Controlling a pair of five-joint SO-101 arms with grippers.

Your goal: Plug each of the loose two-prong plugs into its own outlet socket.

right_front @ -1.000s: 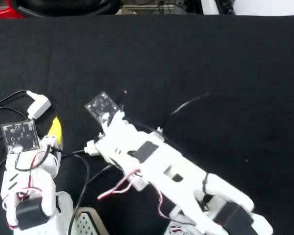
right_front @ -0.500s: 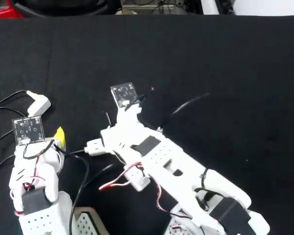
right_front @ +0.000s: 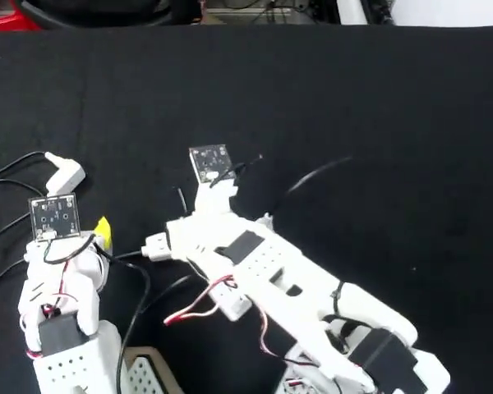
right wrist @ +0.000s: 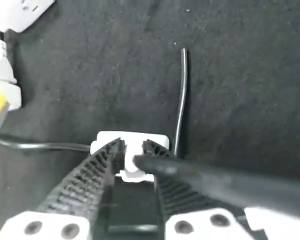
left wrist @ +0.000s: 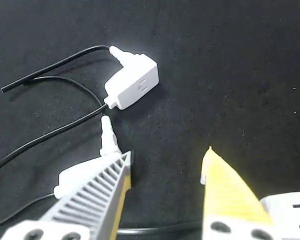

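A white outlet socket [left wrist: 132, 85] lies at the table's left [right_front: 63, 174], with black cables running off it. Just short of it sits a small white plug [left wrist: 107, 140] on a black cable. My left gripper [left wrist: 166, 157] hovers over that plug, open, its yellow finger [right_front: 103, 230] beside it. Near the table's middle, my right gripper [right wrist: 133, 147] is shut on a second white plug [right wrist: 130, 141] at another outlet socket, seen in the high view next to the right arm [right_front: 154, 246]. A black cable leads off this socket toward the left arm.
A loose black cable end [right wrist: 182, 85] lies just beyond the right gripper. A thin wire [right_front: 316, 172] curves on the black cloth to the right of centre. A white grid-patterned base [right_front: 144, 369] sits at the front edge between the arms.
The right arm's wrist has swung to the right and farther from the front edge. The left arm has lowered its gripper. The socket by the right gripper has hardly moved.
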